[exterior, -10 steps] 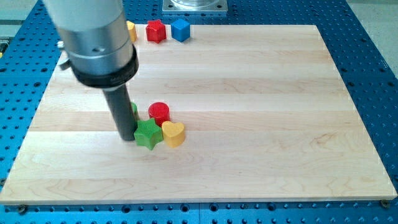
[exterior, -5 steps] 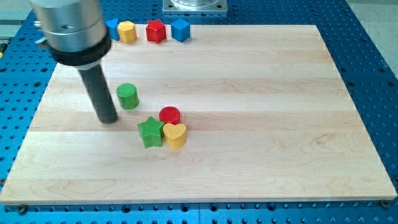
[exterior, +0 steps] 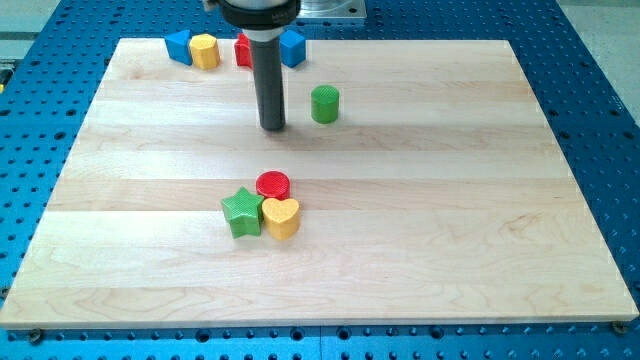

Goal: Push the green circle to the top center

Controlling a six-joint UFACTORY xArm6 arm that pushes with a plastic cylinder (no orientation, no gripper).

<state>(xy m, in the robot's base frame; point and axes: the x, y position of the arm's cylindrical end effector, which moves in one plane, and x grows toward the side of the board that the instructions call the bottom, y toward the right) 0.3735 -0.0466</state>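
The green circle [exterior: 324,104] stands upright on the wooden board [exterior: 450,200], upper middle, a little right of centre. My tip [exterior: 272,127] rests on the board just to its left, a short gap apart, not touching it. The dark rod rises from the tip to the view's top and covers part of the red block behind it.
A green star [exterior: 240,213], a red circle [exterior: 273,184] and a yellow heart [exterior: 282,217] sit clustered below centre. Along the top edge stand a blue block [exterior: 179,45], a yellow block [exterior: 204,49], a partly hidden red block [exterior: 242,50] and a blue cube [exterior: 293,47].
The green circle has moved up and to the right, from the left middle to the upper centre. My tip has swung right and up with it. The cluster has not moved.
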